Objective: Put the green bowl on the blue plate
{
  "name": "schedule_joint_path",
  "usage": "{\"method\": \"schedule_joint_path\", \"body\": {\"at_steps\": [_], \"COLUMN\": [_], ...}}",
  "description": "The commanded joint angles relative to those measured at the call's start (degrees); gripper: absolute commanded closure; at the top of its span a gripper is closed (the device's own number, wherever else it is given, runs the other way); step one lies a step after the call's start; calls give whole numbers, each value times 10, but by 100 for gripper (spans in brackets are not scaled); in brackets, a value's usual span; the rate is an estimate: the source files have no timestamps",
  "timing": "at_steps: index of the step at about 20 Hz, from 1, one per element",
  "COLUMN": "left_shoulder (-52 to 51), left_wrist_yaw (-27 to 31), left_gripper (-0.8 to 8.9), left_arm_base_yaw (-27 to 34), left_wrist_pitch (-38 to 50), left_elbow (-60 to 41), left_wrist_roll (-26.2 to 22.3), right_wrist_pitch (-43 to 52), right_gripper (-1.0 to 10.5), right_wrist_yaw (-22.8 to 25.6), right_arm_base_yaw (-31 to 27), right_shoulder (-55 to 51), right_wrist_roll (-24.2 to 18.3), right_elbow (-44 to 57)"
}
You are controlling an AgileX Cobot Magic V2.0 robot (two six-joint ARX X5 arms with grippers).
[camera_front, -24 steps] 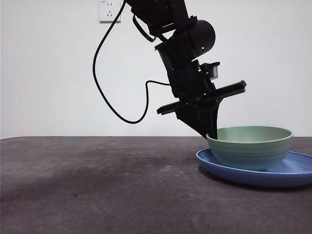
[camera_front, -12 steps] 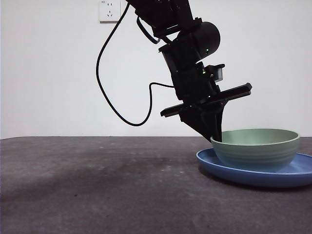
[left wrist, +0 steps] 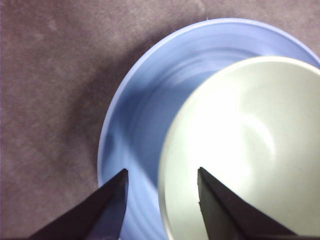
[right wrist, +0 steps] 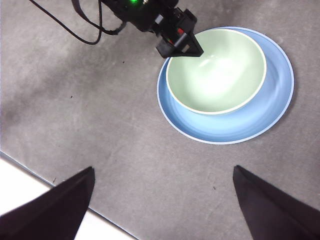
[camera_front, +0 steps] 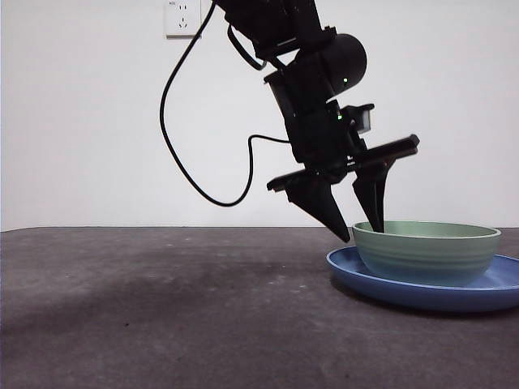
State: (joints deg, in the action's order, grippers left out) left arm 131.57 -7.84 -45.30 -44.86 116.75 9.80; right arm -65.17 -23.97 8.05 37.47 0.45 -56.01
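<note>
While a white wall socket (camera_front: 182, 18) and a looping black cable (camera_front: 180, 146) fill the left of the front view, the left arm slants down from the top edge toward the dishes at right. Its left gripper (camera_front: 361, 231) has its jaws spread apart, one tip outside the rim of the green bowl (camera_front: 426, 252) and the other just over the rim's inner side, neither clamping anything. The pale mint bowl, faintly ridged with a lighter rim, sits upright on the blue plate (camera_front: 499, 288), toward the side nearer the arm. The glossy, shallow plate rests flat on the dark table (camera_front: 162, 316). Well back from the plate, the right gripper (right wrist: 162, 192) hangs high above the table, jaws wide apart and empty.
</note>
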Motion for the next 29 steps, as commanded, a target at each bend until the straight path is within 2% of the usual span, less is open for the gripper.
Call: {"method": "schedule_joint_path", "body": {"at_steps": [1,8,17,19,23,29], "left_shoulder": [-44,-193,-352,-398,-533,-685], "left_wrist_yaw": [-4,-8,-8,-8,-34,-183], "left_gripper": [588,588,588,588,588,588], "left_arm_base_yaw": [3,50,134,151,174,176], "left_wrist_pitch": [1,-24,-109,-103,-31,34], "left_elbow": [19,19,-2,-51,-242,-481], "left_wrist_roll": [-1,-10,-45,-47,-47,-64], "right_wrist_pitch": [3,4,11,15,17,21], "right_gripper": [503,503,503,503,503,503], "right_wrist_yaw": [1,5,5,5,5,5], "right_arm_base_yaw": [2,2,2,2,2,2], "right_shoulder": [2,2,2,2,2,2], "right_wrist_roll": [4,4,4,4,4,5], "right_elbow": [-11,-11,-11,-11,-11,-11]}}
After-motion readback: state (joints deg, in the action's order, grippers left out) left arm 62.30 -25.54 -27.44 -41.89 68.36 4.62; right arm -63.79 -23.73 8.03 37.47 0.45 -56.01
